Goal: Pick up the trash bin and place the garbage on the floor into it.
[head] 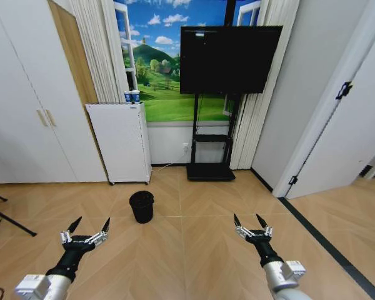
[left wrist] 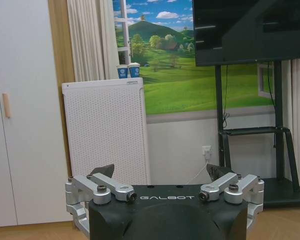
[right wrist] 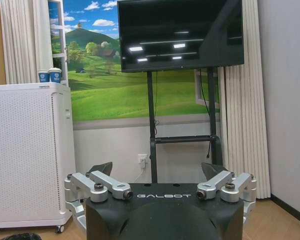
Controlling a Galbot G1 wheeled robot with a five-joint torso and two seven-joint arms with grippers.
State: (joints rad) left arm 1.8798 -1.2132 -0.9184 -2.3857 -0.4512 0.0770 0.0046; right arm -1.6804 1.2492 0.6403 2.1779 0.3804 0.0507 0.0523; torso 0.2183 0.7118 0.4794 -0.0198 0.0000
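Note:
The trash bin point(head: 141, 207), a small round black mesh basket, stands upright on the floor point(head: 187, 250), a tan herringbone parquet, in the middle of the head view. My left gripper point(head: 90, 224) hovers open, nearer than the bin and to its left. My right gripper point(head: 248, 222) hovers open on the bin's right, farther from it. Both hold nothing. In the wrist views the left gripper point(left wrist: 162, 172) and the right gripper point(right wrist: 156, 169) have spread, bare fingers. A dark rim, probably the bin point(right wrist: 20, 236), peeks in at the edge of the right wrist view. The garbage is out of view.
A white perforated appliance point(head: 120, 142) on castors stands behind the bin with two blue-and-white cups point(head: 132, 96) on top. A TV on a black stand point(head: 211, 169) is to its right, white cupboards point(head: 25, 112) on the left, a white door point(head: 356, 125) on the right.

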